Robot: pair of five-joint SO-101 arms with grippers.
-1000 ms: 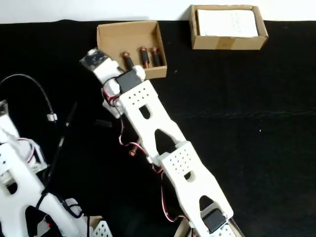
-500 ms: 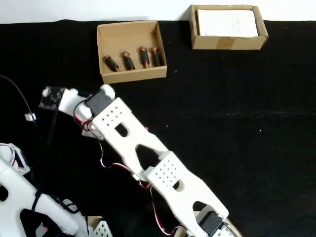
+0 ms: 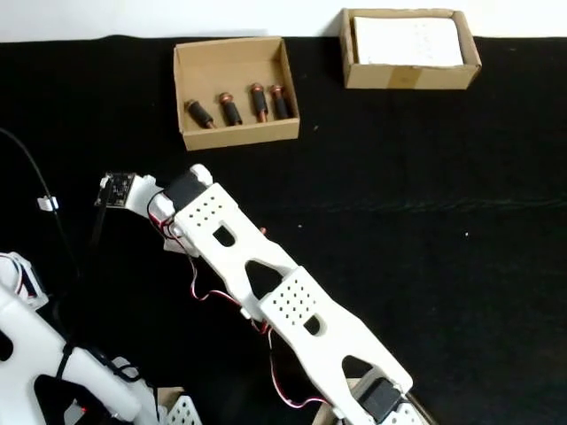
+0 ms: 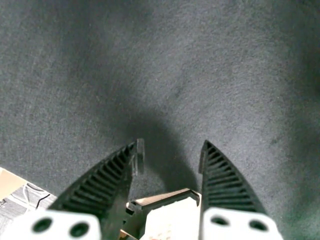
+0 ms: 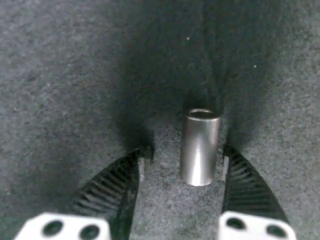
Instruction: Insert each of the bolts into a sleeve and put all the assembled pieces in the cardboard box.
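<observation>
A silver metal sleeve lies on the black cloth between the fingers of my open right gripper, closer to one finger. In the high view the right arm stretches from the front edge toward the left, its wrist low over the cloth. The cardboard box at the back holds several assembled bolt-and-sleeve pieces lying side by side. My left gripper stands open over bare cloth with nothing between its fingers; the left arm sits at the front left corner.
A second cardboard box with a white sheet inside stands at the back right. A black cable curves over the cloth at the left. The right half of the cloth is free.
The right arm swung away from the cardboard box, leftward and toward the front, then lowered over the sleeve. A further assembled piece now lies in the box. The left arm drew back.
</observation>
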